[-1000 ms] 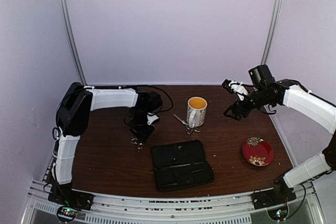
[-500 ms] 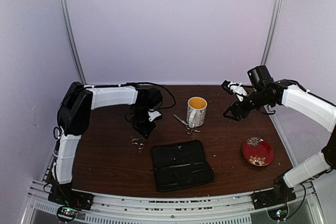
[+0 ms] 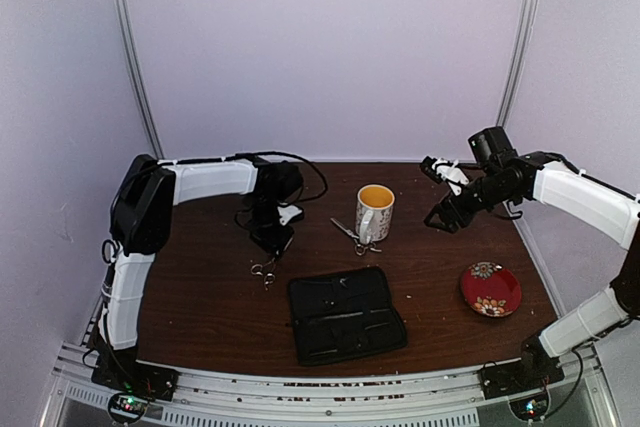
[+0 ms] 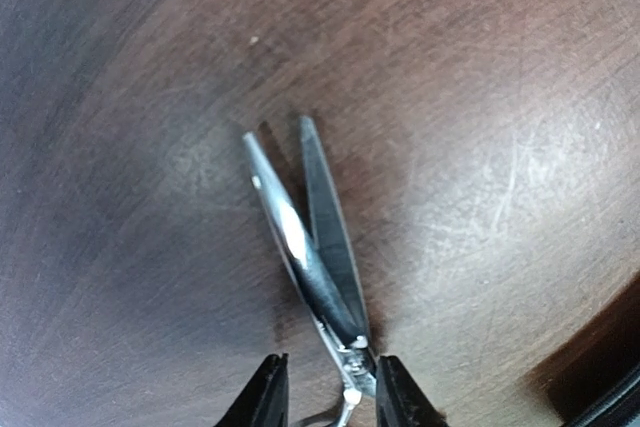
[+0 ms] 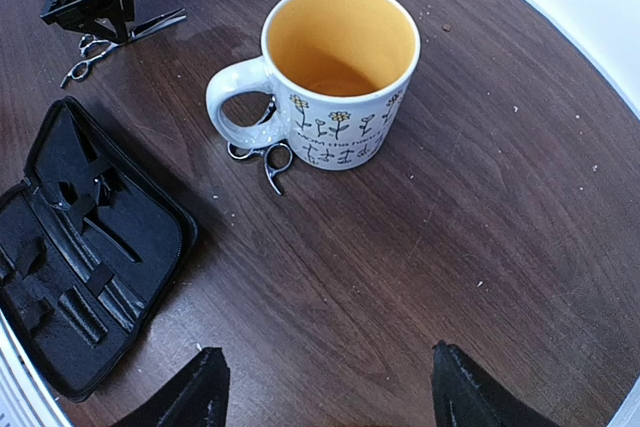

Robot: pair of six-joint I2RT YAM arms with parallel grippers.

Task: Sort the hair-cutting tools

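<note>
One pair of silver scissors (image 3: 264, 269) lies on the brown table left of the black case. In the left wrist view its blades (image 4: 305, 232) are spread apart and its pivot sits between my left fingers. My left gripper (image 4: 325, 402) (image 3: 272, 239) is narrowly open astride that pivot; the right finger touches it and the left finger stands off. The second pair of scissors (image 3: 352, 235) (image 5: 262, 155) lies against the mug's handle side. My right gripper (image 5: 325, 367) (image 3: 438, 219) is wide open and empty, above the table to the right of the mug. I cannot pick out the black clips.
A white patterned mug (image 3: 374, 210) (image 5: 335, 77) stands mid-table. An open black case (image 3: 346, 314) (image 5: 80, 237) lies at the front centre. A red floral plate (image 3: 490, 289) sits at the right front. Cables trail behind the left arm.
My left gripper has shifted slightly toward the back of the table and turned, while the scissors stay on the table. The right arm has barely moved.
</note>
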